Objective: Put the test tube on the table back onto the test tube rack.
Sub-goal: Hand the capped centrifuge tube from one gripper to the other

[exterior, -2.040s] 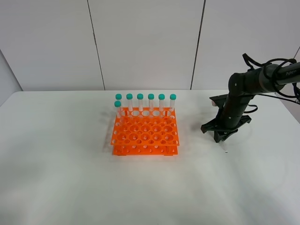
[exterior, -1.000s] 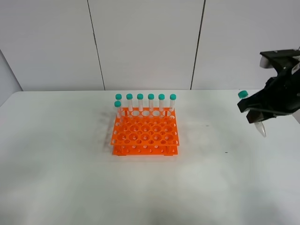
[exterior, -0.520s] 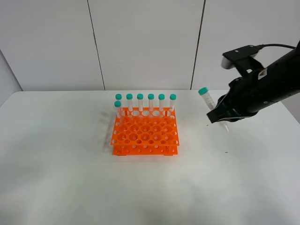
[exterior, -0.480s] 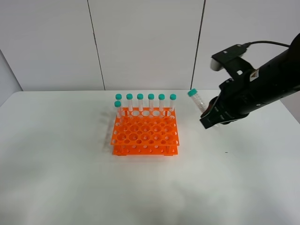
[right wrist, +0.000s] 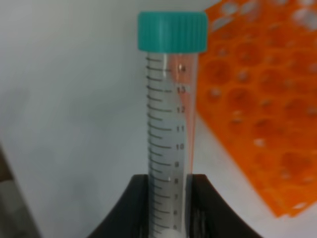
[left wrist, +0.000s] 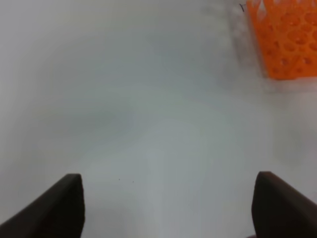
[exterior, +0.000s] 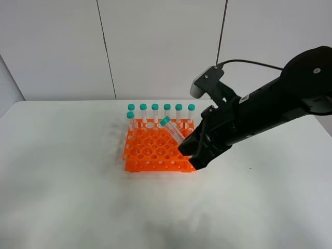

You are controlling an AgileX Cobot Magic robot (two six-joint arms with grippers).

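Observation:
My right gripper is shut on the test tube, a clear tube with a teal-green cap. It holds the tube tilted above the right part of the orange test tube rack, cap pointing up and to the left. In the right wrist view the tube stands between the fingers, with the rack behind it. Several identical capped tubes stand along the rack's back row, plus one at the left of the second row. My left gripper is open and empty over the white table.
The white table stretches wide around the rack. A grey panelled wall rises behind its far edge. The left wrist view shows one corner of the rack. My left arm does not show in the exterior view.
My right gripper rose from the table at the right with the tube in it and carried it left. It now holds the tube lower, over the rack's right side.

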